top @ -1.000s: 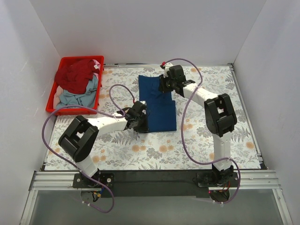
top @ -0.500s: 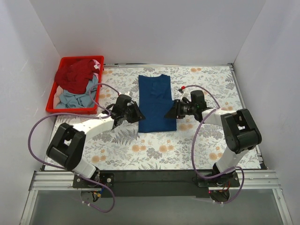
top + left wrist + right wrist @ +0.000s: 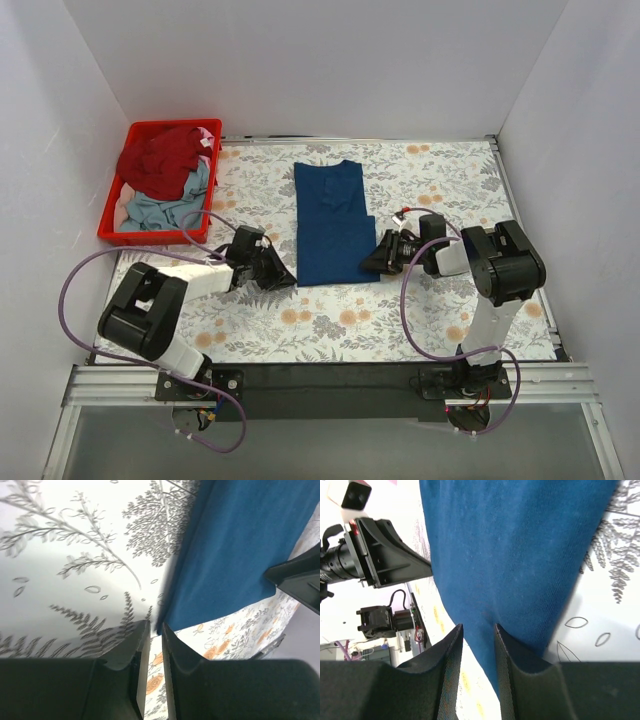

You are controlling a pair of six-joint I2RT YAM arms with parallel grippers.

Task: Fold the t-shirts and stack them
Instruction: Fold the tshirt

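The navy blue t-shirt (image 3: 335, 222) lies flat as a long folded strip mid-table, print hidden. My left gripper (image 3: 283, 277) sits low at its near left corner; in the left wrist view the jaws (image 3: 155, 628) stand a narrow gap apart with the shirt's corner (image 3: 235, 555) just past the tips. My right gripper (image 3: 371, 263) sits at the near right corner; its jaws (image 3: 479, 628) are slightly apart over the shirt's edge (image 3: 520, 545), gripping nothing. The dark red shirt (image 3: 160, 160) and the pale grey-blue shirt (image 3: 165, 208) lie bunched in the crate.
The red plastic crate (image 3: 108, 222) stands at the far left by the left wall. White walls close in the flowered tablecloth (image 3: 330, 320) on three sides. Purple cables loop beside both arms. The left arm's wrist (image 3: 380, 560) shows across the shirt in the right wrist view.
The right gripper came from the shirt's far end down to its near right corner. The left gripper moved off the shirt's left edge to the near left corner. The shirt still lies as a flat strip.
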